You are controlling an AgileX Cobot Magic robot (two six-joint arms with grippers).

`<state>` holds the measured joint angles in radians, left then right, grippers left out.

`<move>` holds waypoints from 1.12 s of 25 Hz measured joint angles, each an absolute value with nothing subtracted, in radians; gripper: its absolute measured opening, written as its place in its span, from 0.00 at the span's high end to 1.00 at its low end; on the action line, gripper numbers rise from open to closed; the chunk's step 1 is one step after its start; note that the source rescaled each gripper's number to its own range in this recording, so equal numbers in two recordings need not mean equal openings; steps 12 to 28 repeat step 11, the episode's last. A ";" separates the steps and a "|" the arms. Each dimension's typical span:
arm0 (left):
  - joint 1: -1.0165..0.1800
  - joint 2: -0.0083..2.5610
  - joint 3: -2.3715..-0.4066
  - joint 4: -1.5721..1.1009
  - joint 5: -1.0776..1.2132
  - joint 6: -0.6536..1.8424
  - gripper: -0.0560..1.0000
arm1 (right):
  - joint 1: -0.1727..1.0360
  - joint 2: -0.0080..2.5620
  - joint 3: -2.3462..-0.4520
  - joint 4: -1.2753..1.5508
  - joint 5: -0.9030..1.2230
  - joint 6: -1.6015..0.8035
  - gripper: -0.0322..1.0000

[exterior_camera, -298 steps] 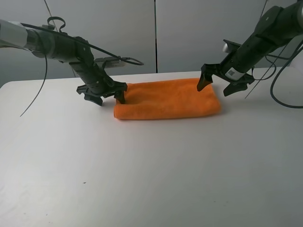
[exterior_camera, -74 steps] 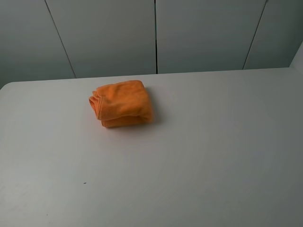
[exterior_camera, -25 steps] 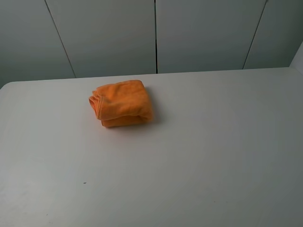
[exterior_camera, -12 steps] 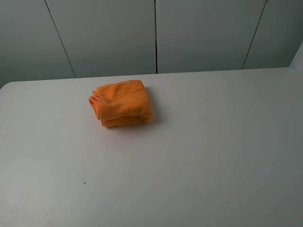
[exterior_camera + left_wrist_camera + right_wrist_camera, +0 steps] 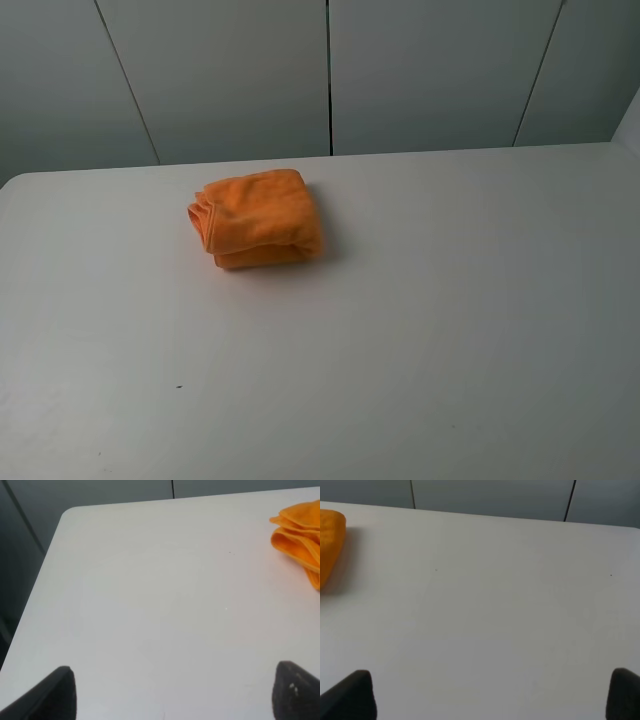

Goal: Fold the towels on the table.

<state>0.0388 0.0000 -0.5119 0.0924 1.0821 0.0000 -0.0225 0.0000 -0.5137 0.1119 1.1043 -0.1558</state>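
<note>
On white matte table point(image 5: 420, 330), folded bright orange microfibre towel point(image 5: 257, 218); well apart from left fingers point(image 5: 60, 692) and right fingers point(image 5: 350, 696), both spread wide, gripping nothing.

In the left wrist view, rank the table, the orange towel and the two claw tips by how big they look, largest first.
1. Table, filling most of the view.
2. Orange towel, cut off by the frame edge.
3. The two tips of the open left claw; they look alike and sit nearest the camera.

You have one folded orange towel point(image 5: 257, 218) on one white table point(image 5: 420, 330), lying well apart from your two wide-spread grippers, left point(image 5: 170, 692) and right point(image 5: 492, 695).
</note>
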 joint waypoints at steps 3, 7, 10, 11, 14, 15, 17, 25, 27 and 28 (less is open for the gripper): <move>0.039 0.000 -0.512 0.092 1.082 0.000 0.00 | -0.024 0.001 -0.514 0.112 1.104 -0.156 0.00; 0.039 0.000 -0.512 0.092 1.082 0.000 0.00 | -0.024 0.001 -0.514 0.112 1.104 -0.156 0.00; 0.039 0.000 -0.512 0.092 1.082 0.000 0.00 | -0.024 0.001 -0.514 0.112 1.104 -0.156 0.00; 0.039 0.000 -0.512 0.092 1.082 0.000 0.00 | -0.024 0.001 -0.514 0.112 1.104 -0.156 0.00; 0.039 0.000 -0.512 0.092 1.082 0.000 0.00 | -0.024 0.001 -0.514 0.112 1.104 -0.156 0.00; 0.039 0.000 -0.512 0.092 1.082 0.000 0.00 | -0.024 0.001 -0.514 0.112 1.104 -0.156 0.00; 0.039 0.000 -0.512 0.092 1.082 0.000 0.00 | -0.024 0.001 -0.514 0.112 1.104 -0.156 0.00; 0.039 0.000 -0.512 0.092 1.082 0.000 0.00 | -0.024 0.001 -0.514 0.112 1.104 -0.156 0.00; 0.039 0.000 -0.512 0.092 1.082 0.000 0.00 | -0.024 0.001 -0.514 0.112 1.104 -0.156 0.00; 0.039 0.000 -0.512 0.092 1.082 0.000 0.00 | -0.024 0.001 -0.514 0.112 1.104 -0.156 0.00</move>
